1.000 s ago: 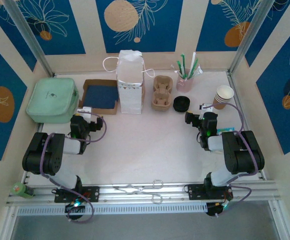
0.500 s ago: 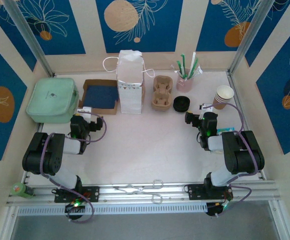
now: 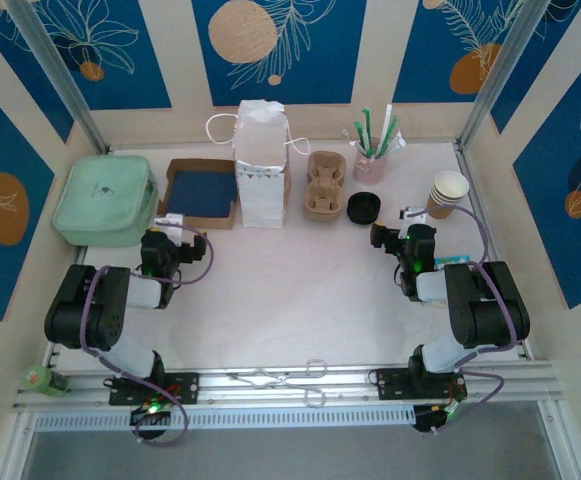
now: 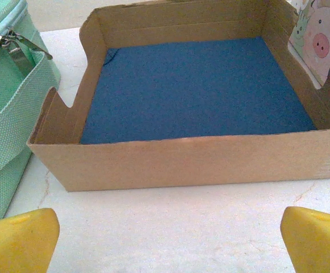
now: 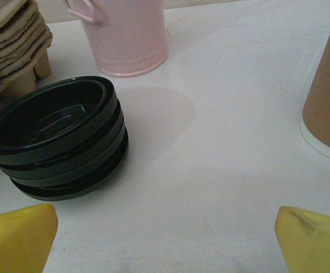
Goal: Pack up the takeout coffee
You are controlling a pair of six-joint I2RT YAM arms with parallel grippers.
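The stack of cups stands at the far right of the table (image 3: 290, 290), upright, its mouth open and white inside. From above it reads as a round rim; the right wrist view adds its smooth kraft-brown wall and a white band at the foot (image 5: 326, 102). Left of it, apart, sits a stack of lids (image 3: 365, 207), glossy black ribbed discs in the close view (image 5: 57, 139). Just beyond them are the pink pail (image 5: 128, 34), holding green and white straws when seen from above, and the rough, layered pulp carrier (image 5: 8, 40).

The right gripper (image 3: 398, 228) hovers near the lids and cups, yellow tips spread wide, grasping nothing (image 5: 165, 239). The left gripper (image 3: 175, 222) is likewise released (image 4: 165, 239), facing a cardboard tray (image 4: 193, 153) with a blue felt-like floor. Its wrist view adds the woven mint bag (image 4: 5, 114) and its zip, and a pig print on the white paper bag (image 4: 318, 40)
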